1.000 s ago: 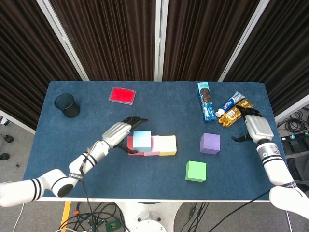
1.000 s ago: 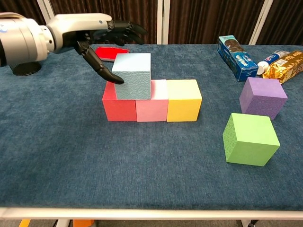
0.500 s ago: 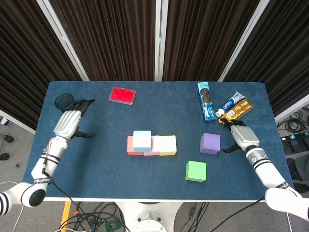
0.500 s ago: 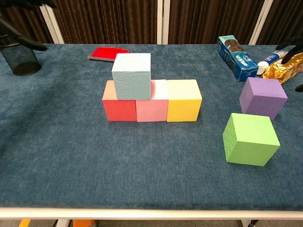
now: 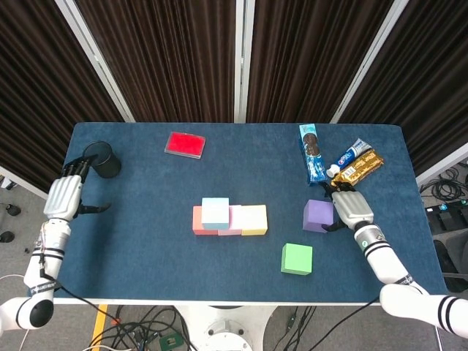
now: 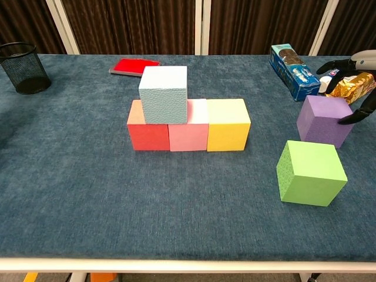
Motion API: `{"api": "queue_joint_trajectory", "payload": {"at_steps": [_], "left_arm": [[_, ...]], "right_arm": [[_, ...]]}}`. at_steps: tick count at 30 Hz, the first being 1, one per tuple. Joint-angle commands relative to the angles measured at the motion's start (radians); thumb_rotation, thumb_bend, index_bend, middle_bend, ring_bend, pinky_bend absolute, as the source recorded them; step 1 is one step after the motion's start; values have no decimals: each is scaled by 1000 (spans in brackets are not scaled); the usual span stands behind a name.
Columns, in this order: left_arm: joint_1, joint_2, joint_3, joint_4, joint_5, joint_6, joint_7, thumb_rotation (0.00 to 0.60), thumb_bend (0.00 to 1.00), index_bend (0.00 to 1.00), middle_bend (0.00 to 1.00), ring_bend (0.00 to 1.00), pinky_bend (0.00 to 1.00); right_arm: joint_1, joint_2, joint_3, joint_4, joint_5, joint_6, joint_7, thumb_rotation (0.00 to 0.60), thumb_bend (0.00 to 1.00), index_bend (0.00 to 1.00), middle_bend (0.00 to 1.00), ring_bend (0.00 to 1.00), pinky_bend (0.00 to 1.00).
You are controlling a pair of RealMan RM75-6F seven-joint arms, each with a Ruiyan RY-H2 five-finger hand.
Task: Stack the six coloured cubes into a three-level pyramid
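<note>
From overhead, the purple cube (image 5: 318,216) sits on the blue table (image 5: 146,241) to the right of the row, and the right hand (image 5: 349,208) is right up against its right side, fingers spread and curved toward it; I can't tell from here whether it has actually closed on it. The green cube (image 5: 297,259) lies nearer the front edge, apart from both. The red cube (image 5: 197,220), pink cube (image 5: 235,220) and yellow cube (image 5: 254,219) form the base, with the light blue cube (image 5: 215,212) sitting over the red and pink. The left hand (image 5: 63,197) is far off at the table's left edge beside the black mesh cup (image 5: 102,159), fingers loosely apart, holding nothing.

From the chest camera, the purple cube (image 6: 326,120) looks like light foam with a matte, grippy skin, probably easy to squeeze, so I'd take it by opposite flat side faces, mid-height. A dark fingertip of the right hand (image 6: 355,79) touches its right face while the others hover over the top rear edge. The left hand isn't visible here.
</note>
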State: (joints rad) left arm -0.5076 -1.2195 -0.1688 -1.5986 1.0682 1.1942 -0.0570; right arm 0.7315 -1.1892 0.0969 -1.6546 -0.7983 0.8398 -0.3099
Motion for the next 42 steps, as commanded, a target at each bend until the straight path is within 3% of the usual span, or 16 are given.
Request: {"api": "queue_joint_trajectory", "payload": {"at_steps": [1,5,10,14,17,28,42], "left_arm": [[15,-3,-4,9,0,4,-15,600,110,73,88,1,66],[39,4,-17,11,-1,4,-65,600,110,73,88,1,66],[80,12,-30,27,-15,13,-128,600,110,73,88,1,67],[107,12,-30,47,-22,-6,-179,600,111,73,88,1,69],[121,16,-17,71,8,-20,-209,600,105,73,88,0,67],[169,-2,67,197,246,25,-325,600,45,73,88,0,67],[186,-1,91,174,308,40,-271,600,36,74,88,0,67]], "right_arm": [[-9,-29,1,12,-45,47,-6,600,115,0,416,0,0],[-24,-1,17,-22,-100,82,20,600,160,0,510,15,0],[-23,113,94,-127,-168,112,89,600,172,0,529,23,0],[22,164,141,-185,-199,61,107,600,171,0,528,23,0],[78,153,156,-202,-204,-2,90,600,170,0,524,22,0],[286,-4,146,-172,-69,-82,-92,600,157,0,507,22,0],[390,-55,87,-201,86,-6,-239,600,161,0,506,22,0]]}}
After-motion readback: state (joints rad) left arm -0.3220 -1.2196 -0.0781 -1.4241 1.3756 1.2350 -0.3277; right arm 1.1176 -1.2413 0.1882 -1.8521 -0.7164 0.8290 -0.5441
